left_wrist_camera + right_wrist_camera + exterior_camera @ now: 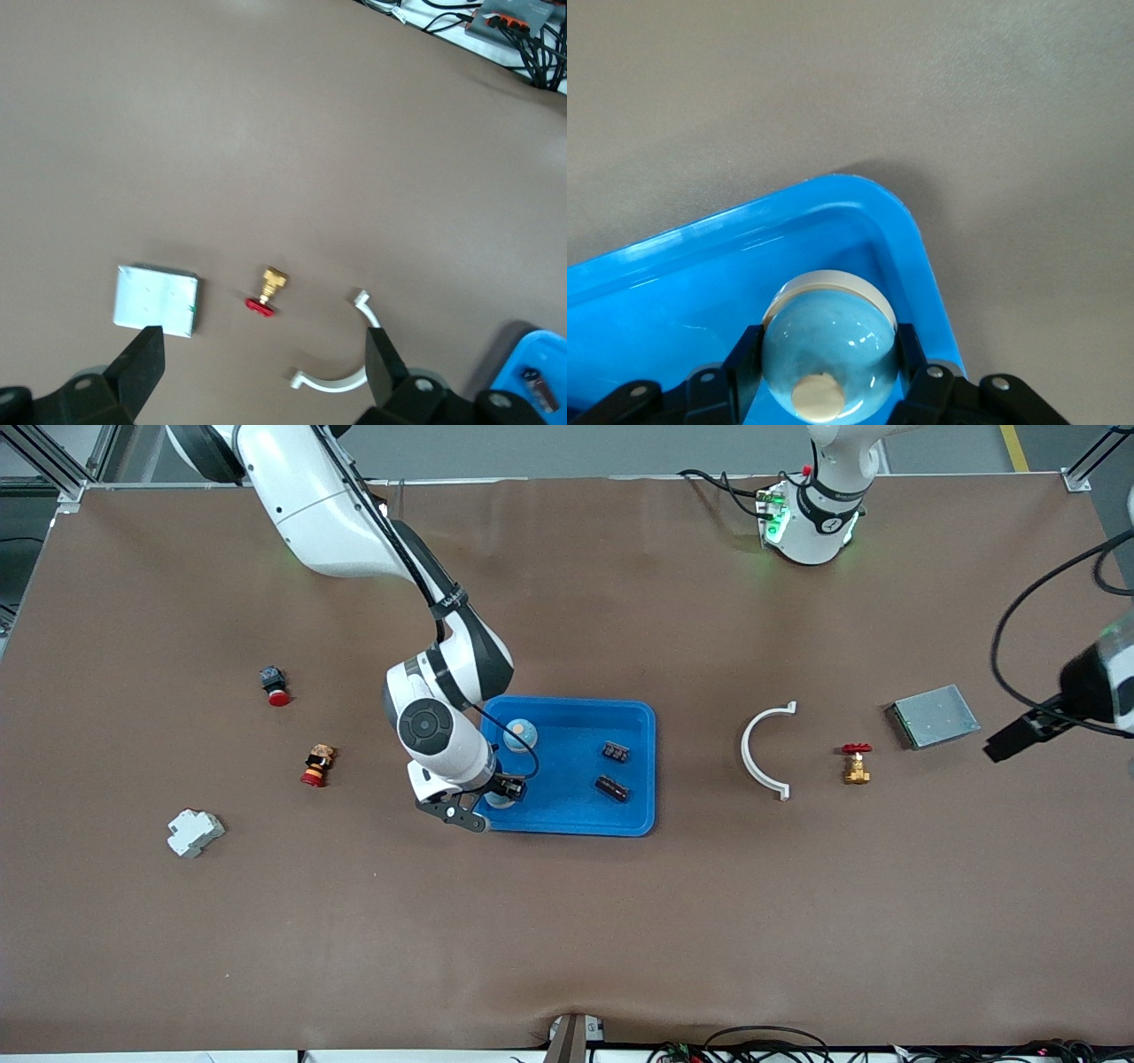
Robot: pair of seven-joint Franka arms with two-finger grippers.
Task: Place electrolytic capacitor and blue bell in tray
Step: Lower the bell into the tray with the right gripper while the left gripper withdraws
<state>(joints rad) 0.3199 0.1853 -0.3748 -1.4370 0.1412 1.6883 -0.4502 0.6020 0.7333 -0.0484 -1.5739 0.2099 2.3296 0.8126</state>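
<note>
The blue tray [638, 815] lies mid-table. My right gripper [498, 794] is low over the tray's corner nearest the front camera, at the right arm's end, shut on a blue bell [828, 350]. Its fingers [744, 359] press both sides of the dome. I cannot tell whether the bell touches the tray floor. A second blue bell [520, 733] sits in the tray, and two dark electrolytic capacitors [616, 752] [612, 788] lie in it toward the left arm's end. My left gripper [264, 336] hangs open and empty, high over the table's left-arm end [1010, 742].
A white curved clip [766, 751], a brass valve with a red handle [856, 763] and a grey metal box [935, 716] lie toward the left arm's end. Two red push-buttons [275, 686] [316, 766] and a white breaker [195, 833] lie toward the right arm's end.
</note>
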